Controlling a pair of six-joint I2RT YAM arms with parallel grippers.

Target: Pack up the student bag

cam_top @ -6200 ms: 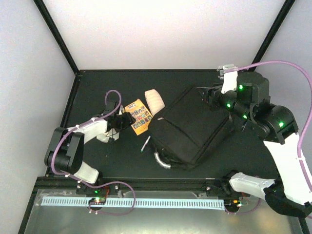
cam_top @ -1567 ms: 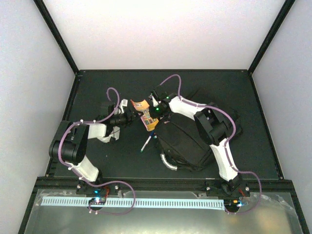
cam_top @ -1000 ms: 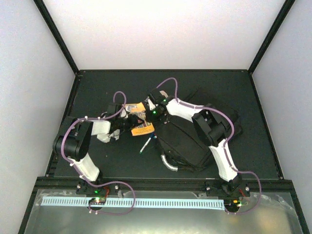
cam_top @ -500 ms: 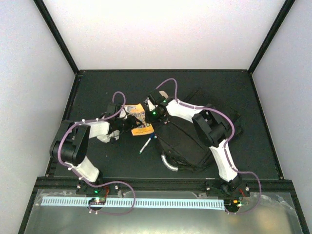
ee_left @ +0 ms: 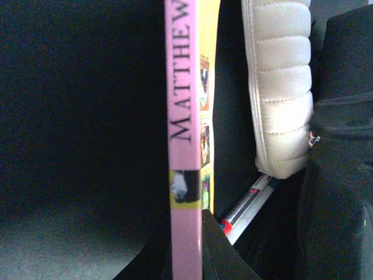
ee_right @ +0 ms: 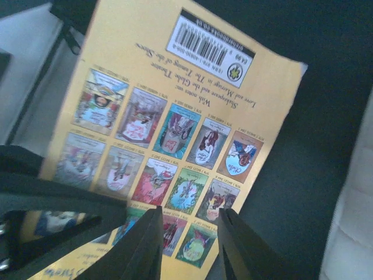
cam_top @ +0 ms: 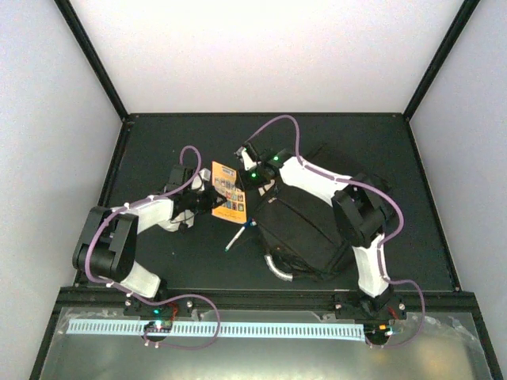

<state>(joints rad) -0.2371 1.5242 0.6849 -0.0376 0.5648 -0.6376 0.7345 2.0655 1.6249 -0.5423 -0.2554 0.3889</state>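
I count one student bag (cam_top: pixel 313 226) lying centre-right on the table (cam_top: pixel 158 142), one book (cam_top: pixel 228 191), two pens (cam_top: pixel 234 237) and one pouch (ee_left: pixel 280 87). The bag's contents are hidden. My left fingers (ee_left: pixel 213 256) clamp the book; my right fingers (ee_right: pixel 148 239) stand slightly apart, empty.

Student bag (cam_top: pixel 305 229): large black backpack lying flat, right of centre (grey handle (cam_top: pixel 277 266) at near end)
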